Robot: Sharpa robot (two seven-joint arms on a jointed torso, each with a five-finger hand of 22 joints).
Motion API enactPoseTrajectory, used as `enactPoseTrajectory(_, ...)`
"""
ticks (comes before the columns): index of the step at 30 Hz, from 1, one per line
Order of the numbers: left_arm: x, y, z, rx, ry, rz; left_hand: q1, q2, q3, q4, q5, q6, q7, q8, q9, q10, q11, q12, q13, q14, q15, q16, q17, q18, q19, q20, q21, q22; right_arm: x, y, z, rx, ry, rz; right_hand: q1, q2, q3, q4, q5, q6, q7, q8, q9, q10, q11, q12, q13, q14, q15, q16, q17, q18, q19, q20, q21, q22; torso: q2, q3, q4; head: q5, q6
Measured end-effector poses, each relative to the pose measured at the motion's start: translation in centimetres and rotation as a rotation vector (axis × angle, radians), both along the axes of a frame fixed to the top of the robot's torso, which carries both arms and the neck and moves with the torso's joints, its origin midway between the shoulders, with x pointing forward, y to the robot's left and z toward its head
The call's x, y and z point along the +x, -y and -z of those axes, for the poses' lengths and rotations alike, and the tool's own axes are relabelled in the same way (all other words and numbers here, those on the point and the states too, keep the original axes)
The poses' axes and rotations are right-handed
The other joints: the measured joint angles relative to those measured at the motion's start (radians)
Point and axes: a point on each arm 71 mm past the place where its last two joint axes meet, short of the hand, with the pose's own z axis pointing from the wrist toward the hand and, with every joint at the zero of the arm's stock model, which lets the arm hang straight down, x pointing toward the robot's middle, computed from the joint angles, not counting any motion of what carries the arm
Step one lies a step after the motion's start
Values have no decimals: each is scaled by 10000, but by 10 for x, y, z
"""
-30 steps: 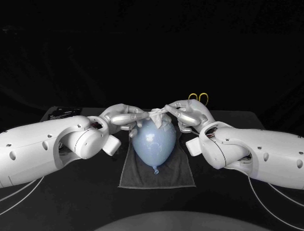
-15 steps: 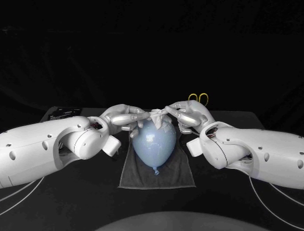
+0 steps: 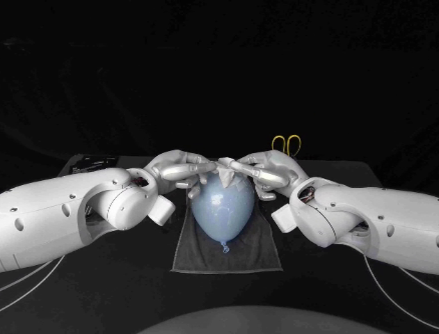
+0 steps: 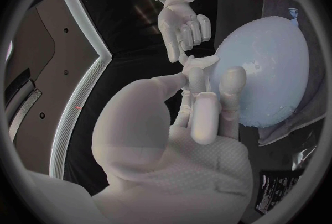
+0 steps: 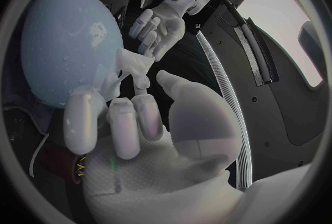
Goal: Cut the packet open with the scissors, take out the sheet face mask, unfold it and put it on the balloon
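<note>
Your left hand [image 3: 179, 169] has its fingers closed on one end of the crumpled white sheet mask [image 3: 222, 167], bunched at the twelve o'clock end of the glossy, egg-shaped pale blue balloon [image 3: 223, 205]. Your right hand [image 3: 264, 168] is open at the other end. Pinch that end too, then draw them apart evenly: the thin sheet looks tearable.

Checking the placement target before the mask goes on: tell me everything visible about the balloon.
The balloon is pale blue, glossy, egg-shaped, inflated, with small specks on its skin. It lies lengthwise on a dark grey cloth on the black table, knotted neck toward the robot. At its wide far end the left hand pinches the crumpled white sheet mask, which seems to touch it. Both hands' fingers lie close beside it; contact unclear.
</note>
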Motion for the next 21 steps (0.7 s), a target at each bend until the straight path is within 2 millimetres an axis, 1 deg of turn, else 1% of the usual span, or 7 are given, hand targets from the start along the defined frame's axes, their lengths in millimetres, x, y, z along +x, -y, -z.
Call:
enactPoseTrajectory(5,0,0,0,29,29,3,-221,-219,-170,-216,1,-34,-35,0,11,1,2,0,0,0,0,0,3,0,0,0,0,-1,-1,0,0,-36,-58,-236,39,-39,-130,4,0,0,0,0,-12,0,-1,-1,-1,-1,0,-2,1,1,0,0,0,-2,0,1,-5,-10,2)
enactPoseTrajectory(8,0,0,0,75,74,30,-392,-389,-540,-133,11,-33,-35,-70,46,2,2,0,26,0,0,0,3,0,0,0,0,-9,-1,-1,-2,-29,-59,-337,40,-39,-175,48,1,0,0,0,-12,0,-1,-15,-3,-1,1,9,1,1,0,0,0,-2,0,1,-4,-24,16)
enactPoseTrajectory(11,0,1,0,154,143,80,-429,-428,-670,-132,11,4,-73,-104,-82,-35,-35,0,44,0,0,0,3,0,0,0,0,-9,2,-3,-4,-21,-18,-386,40,-39,-200,73,1,0,0,0,-22,-2,-2,-16,-4,-1,1,40,2,0,19,21,0,-1,0,6,-2,-40,31)
enactPoseTrajectory(16,0,2,0,321,318,206,-383,-474,-804,-216,11,77,-71,-176,-174,-40,-40,38,55,0,0,-1,13,0,0,0,0,-11,10,-3,-7,-52,75,-313,43,-35,-227,100,1,1,-1,-37,-32,-5,-6,-17,-9,-2,1,40,6,1,19,53,0,2,1,1,5,-71,46)
enactPoseTrajectory(17,0,2,0,347,346,226,-345,-512,-830,-242,11,77,-72,-232,-195,-40,-40,38,55,0,0,-1,15,0,0,0,0,-11,11,-2,-7,-60,88,-289,126,48,-261,99,1,1,-1,-37,-33,-5,-6,-18,-9,-2,1,40,9,1,19,53,0,3,1,2,8,-76,48)
enactPoseTrajectory(19,0,2,0,402,405,272,-322,-535,-875,-287,11,138,-84,-239,-241,-40,-40,38,61,0,0,-1,19,-1,0,0,0,-11,15,-2,-8,-87,116,-237,151,74,-284,98,1,1,-1,-37,-45,-6,-6,-18,-8,-2,2,40,9,1,19,53,0,4,1,-5,10,-78,50)
enactPoseTrajectory(21,0,3,-1,441,449,310,-195,-550,-913,-325,10,150,-73,-296,-279,-41,-42,37,67,0,0,-1,44,1,0,0,0,-11,18,-1,-8,-115,128,-194,284,203,-320,62,2,1,-1,-97,-59,-6,-7,-28,-6,-2,2,39,9,1,19,53,0,5,2,-5,11,-78,50)
